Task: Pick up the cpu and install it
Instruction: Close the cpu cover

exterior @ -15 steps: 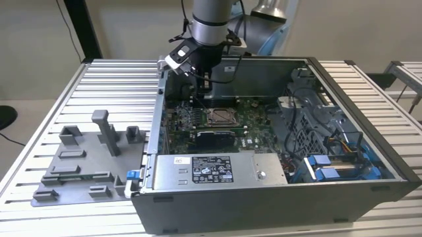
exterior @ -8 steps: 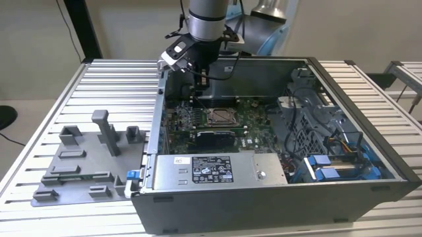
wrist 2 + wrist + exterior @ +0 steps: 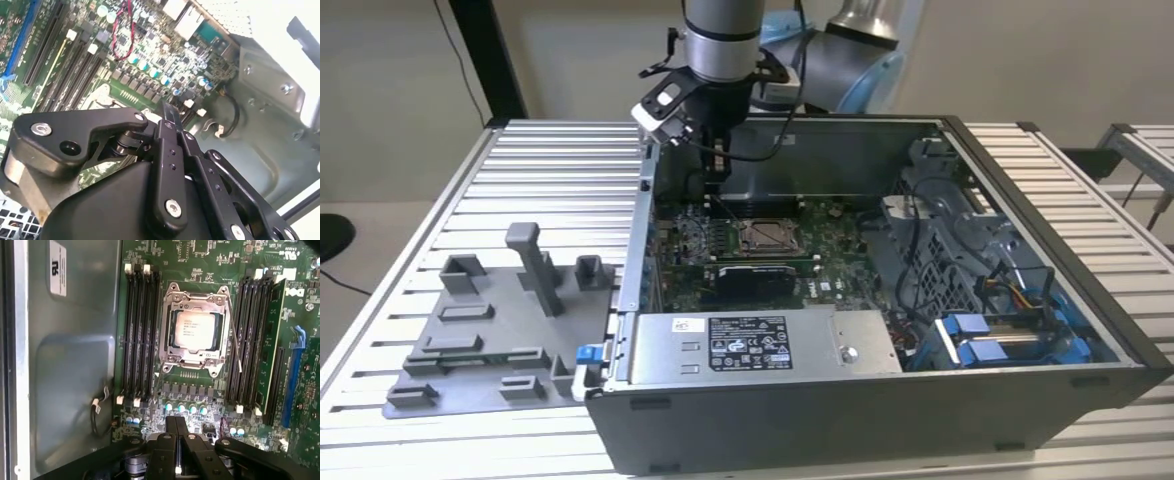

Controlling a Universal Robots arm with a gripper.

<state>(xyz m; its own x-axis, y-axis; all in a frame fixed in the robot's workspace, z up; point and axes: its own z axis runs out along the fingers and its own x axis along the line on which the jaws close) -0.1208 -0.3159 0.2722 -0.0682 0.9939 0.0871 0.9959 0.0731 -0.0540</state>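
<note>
Metal top on cpu (image 3: 195,330) pale silver-grey, matt, smooth; socket frame (image 3: 196,300) bare shiny metal; motherboard (image 3: 200,255) green, glossy; hand (image 3: 175,422) black, semi-matt, w/ shiny metal screws; case (image 3: 854,425) dull grey sheet metal; desk (image 3: 534,170) ribbed silver metal slats; fixture (image 3: 480,330) on it matt grey plastic; power supply (image 3: 854,340) grey metal w/ white paper label.

Your tally, all but one kind single.
You have one cpu (image 3: 194,330), one gripper (image 3: 176,421), one computer case (image 3: 881,415), one power supply (image 3: 747,345) and two banks of memory slots (image 3: 141,335).
</note>
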